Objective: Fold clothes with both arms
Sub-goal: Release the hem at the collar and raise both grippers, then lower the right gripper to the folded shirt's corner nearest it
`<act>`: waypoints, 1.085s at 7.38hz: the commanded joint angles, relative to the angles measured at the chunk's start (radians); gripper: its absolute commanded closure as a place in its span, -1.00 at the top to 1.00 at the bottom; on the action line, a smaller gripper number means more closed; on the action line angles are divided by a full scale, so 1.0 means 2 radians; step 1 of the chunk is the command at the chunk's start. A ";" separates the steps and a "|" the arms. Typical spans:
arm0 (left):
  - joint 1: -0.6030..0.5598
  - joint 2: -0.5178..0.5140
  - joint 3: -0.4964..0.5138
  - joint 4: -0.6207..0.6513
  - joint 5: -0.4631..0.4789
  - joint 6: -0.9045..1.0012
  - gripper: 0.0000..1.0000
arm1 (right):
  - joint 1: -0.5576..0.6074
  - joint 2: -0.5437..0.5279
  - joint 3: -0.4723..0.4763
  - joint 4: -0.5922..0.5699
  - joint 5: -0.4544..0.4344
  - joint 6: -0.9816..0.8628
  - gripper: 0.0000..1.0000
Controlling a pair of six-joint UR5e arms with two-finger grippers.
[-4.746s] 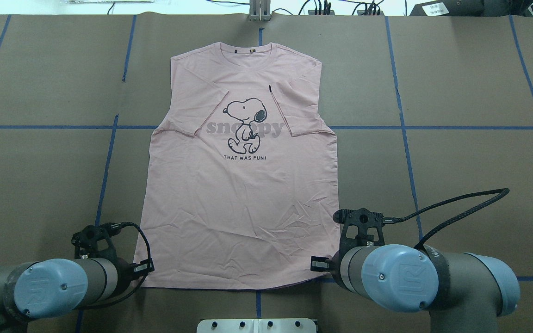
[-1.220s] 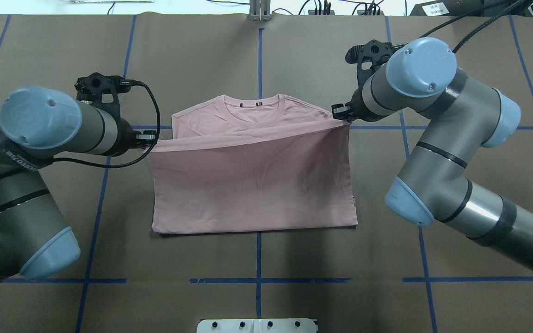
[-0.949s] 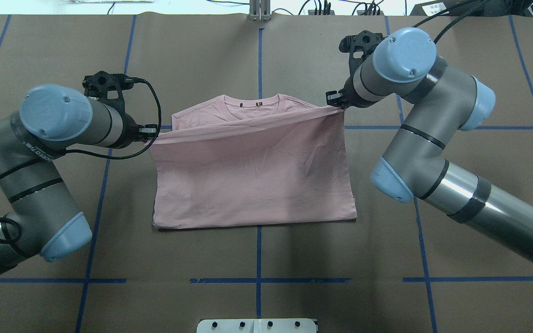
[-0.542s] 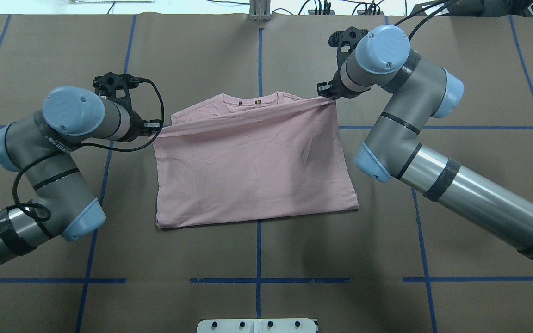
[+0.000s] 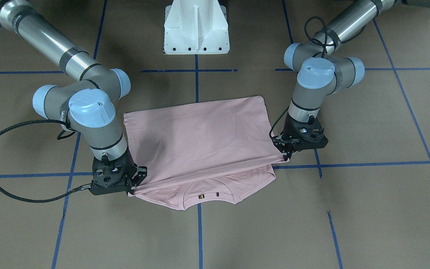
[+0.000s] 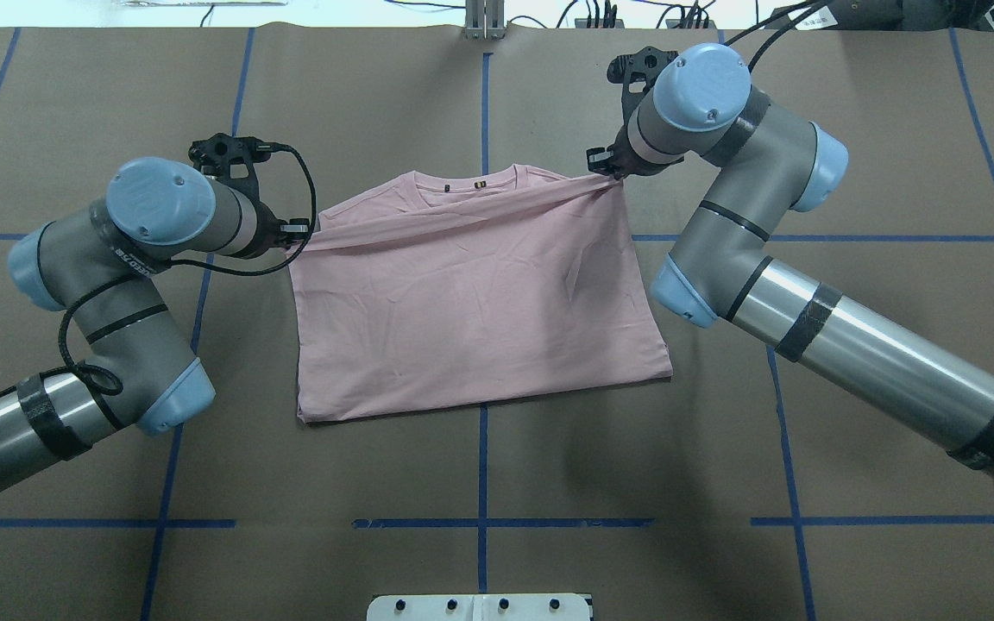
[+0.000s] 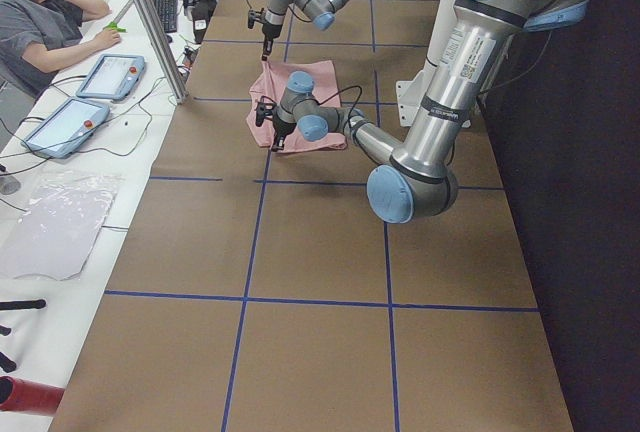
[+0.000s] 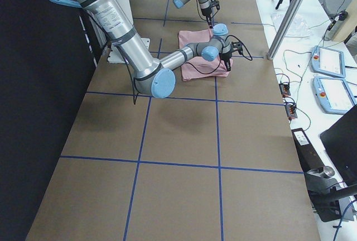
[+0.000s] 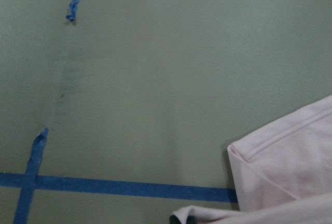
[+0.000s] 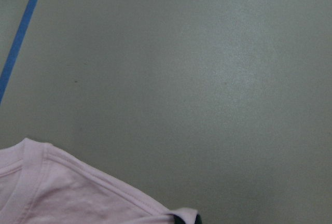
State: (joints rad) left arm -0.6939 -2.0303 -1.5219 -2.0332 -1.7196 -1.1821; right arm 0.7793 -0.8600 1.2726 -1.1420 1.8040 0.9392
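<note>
1. My left fingers (image 6: 297, 231) are pressed together on one corner of the hem of the pale pink T-shirt (image 6: 471, 319). This pinch sits at the shirt's edge on my left side.
2. My right fingers (image 6: 607, 168) pinch the opposite hem corner, on my right side, near the shirt's shoulder.
3. The hem (image 6: 462, 211) is stretched in a taut line between the two pinches. It runs at a slant, with the right end farther from me than the left end.
4. The T-shirt lies in the middle of the brown desk (image 6: 851, 172), doubled over on itself. The fold crease is the edge nearest me, and plain pink cloth faces up.
5. The collar (image 6: 467, 183) and a strip of the shoulders show beyond the held hem, flat on the desk.
6. In the front-facing view, the held hem is lifted slightly off the layer beneath it.
7. Each wrist camera shows a pink corner at the bottom of its view. The left one also shows blue tape lines (image 9: 119, 187) on the bare desk.
</note>
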 commanded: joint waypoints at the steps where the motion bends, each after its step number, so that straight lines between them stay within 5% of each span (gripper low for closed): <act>1: -0.001 -0.006 0.002 0.000 0.000 0.000 -1.00 | 0.001 0.002 -0.001 0.006 0.001 0.004 -1.00; 2: -0.007 -0.009 0.002 0.000 -0.001 0.000 -0.68 | 0.001 0.002 -0.001 0.007 0.001 0.005 0.28; 3: -0.010 -0.014 0.002 0.001 -0.001 -0.005 0.15 | 0.001 0.002 0.000 0.008 0.001 0.007 0.99; 4: -0.014 -0.016 0.002 0.001 -0.001 -0.013 0.99 | 0.001 0.002 0.000 0.007 0.001 0.006 1.00; 8: -0.040 -0.023 -0.037 0.010 -0.057 -0.014 1.00 | 0.004 -0.049 0.073 -0.002 0.072 0.077 1.00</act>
State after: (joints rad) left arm -0.7674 -2.0764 -1.5517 -2.0212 -1.8019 -1.2070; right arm 0.7873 -0.8927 1.3429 -1.1374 1.8971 1.0048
